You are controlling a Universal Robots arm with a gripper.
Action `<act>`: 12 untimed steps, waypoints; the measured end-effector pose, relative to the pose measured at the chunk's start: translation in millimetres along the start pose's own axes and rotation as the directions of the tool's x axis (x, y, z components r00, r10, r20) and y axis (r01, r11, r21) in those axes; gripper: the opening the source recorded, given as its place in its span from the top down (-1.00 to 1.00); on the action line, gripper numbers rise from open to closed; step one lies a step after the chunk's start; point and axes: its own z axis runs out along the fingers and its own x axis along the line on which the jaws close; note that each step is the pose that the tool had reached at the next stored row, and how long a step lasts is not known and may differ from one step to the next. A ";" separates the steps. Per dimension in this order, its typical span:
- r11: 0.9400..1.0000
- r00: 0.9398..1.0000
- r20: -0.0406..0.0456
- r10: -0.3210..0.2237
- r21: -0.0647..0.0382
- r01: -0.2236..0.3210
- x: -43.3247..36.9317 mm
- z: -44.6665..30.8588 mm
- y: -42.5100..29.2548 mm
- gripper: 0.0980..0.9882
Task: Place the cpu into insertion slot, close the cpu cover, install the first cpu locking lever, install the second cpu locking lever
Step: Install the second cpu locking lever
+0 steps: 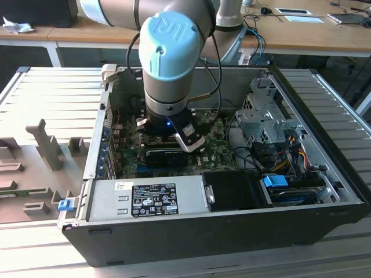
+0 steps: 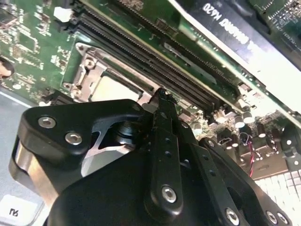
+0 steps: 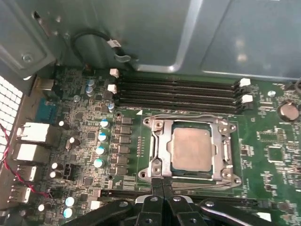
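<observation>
Gripper (image 3: 162, 188) closed, empty, tips at cpu cover (image 3: 190, 123) edge, pressing lever; cpu (image 3: 191, 149) seated beneath.

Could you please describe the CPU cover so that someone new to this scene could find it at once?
Start at the green motherboard inside the open computer case. Below the four long black memory slots in the first wrist view lies the thin silver metal CPU cover, framing the pale square CPU. Nothing else there has a square window.
</observation>
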 end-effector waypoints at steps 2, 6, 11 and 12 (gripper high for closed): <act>1.000 1.000 0.000 0.000 -0.002 0.000 4.4 2.6 -0.7 0.98; 1.000 1.000 0.002 0.000 -0.023 0.000 6.2 6.2 -2.0 0.98; 0.999 1.000 0.004 0.000 -0.037 0.000 11.5 11.1 -3.8 0.98; 0.999 1.000 0.004 0.000 -0.039 0.000 11.8 11.9 -4.1 0.98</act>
